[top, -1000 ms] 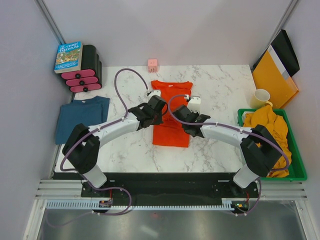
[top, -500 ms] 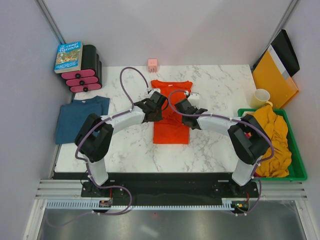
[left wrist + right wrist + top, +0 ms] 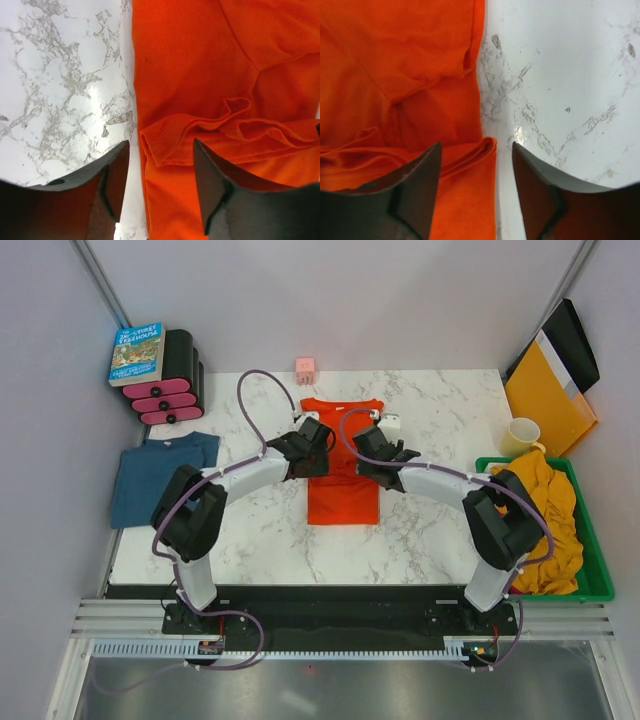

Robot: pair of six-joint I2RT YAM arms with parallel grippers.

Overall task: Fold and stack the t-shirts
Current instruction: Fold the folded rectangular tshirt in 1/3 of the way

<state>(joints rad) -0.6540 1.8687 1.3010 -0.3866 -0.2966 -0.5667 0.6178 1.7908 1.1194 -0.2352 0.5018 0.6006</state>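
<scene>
One white marble-pattern table [image 3: 440,530] is enclosed by plain pale walls on three sides.

Counted:
- one orange-red t-shirt [image 3: 343,495]
- one teal-blue t-shirt [image 3: 160,475]
- one mustard-yellow heap [image 3: 540,505] in one green tray [image 3: 598,585]; the number of shirts in it cannot be told
- one cream mug [image 3: 520,435], set just beyond the tray
- one yellow-orange folder [image 3: 545,400], leaned in the far right corner
- one book [image 3: 137,352], laid on three stacked black cylinders with pink ends [image 3: 168,400]
- one small pink block [image 3: 305,368] at the far edge

The orange-red t-shirt is laid flat at table centre, folded to a narrow strip, collar toward the far edge. The teal-blue t-shirt is laid flat at the left edge, well apart from both hands.

The left hand [image 3: 160,150] is held over the strip's left edge: fingers spread, one above marble, one above cloth, nothing pinched. The right hand [image 3: 476,150] is mirrored at the right edge, also spread, nothing pinched. A doubled-over fold of cloth is seen between each pair of fingers.
</scene>
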